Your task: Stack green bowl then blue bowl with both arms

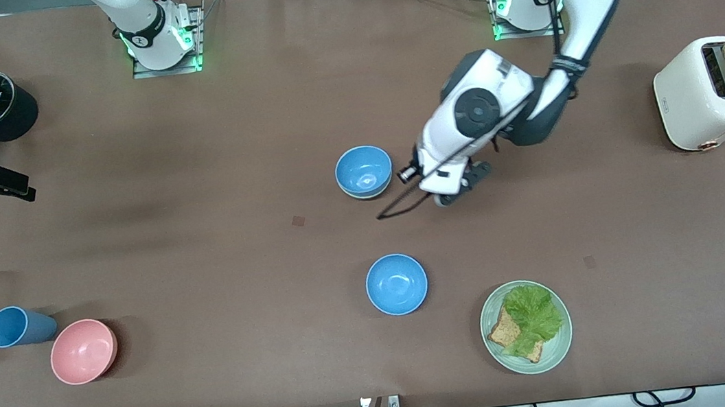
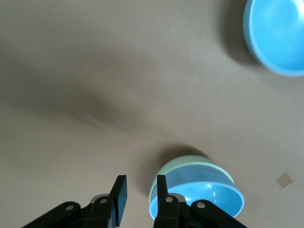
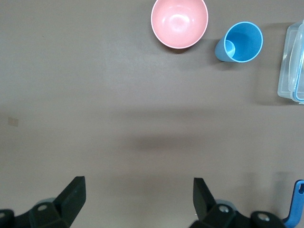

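A: Where does the stack stand?

B: The small round medium-blue bowl (image 2: 204, 192) already sits nested in the small pale mint-green bowl (image 2: 183, 164), whose rim shows as a pale band around it. In the front view the pair is at mid-table, the blue bowl (image 1: 363, 171) on top.

A: And the left gripper (image 2: 138, 194)?

B: Just beside the stack. Its fingers (image 2: 119, 192) stand slightly parted with nothing between them; one finger is close by the green rim, the other clear of it over bare table. I'd call that let go.

A: The right gripper (image 3: 137, 198)?

B: Waiting at the right arm's end of the table, fingers spread wide and empty over bare table, with a pink bowl (image 3: 179, 23) and a tall blue cup (image 3: 241, 42) well apart from its fingertips.

A: What's left?

B: By my judgement the stacking looks done. A second, brighter sky-blue bowl (image 1: 396, 283) sits alone, nearer the front camera.
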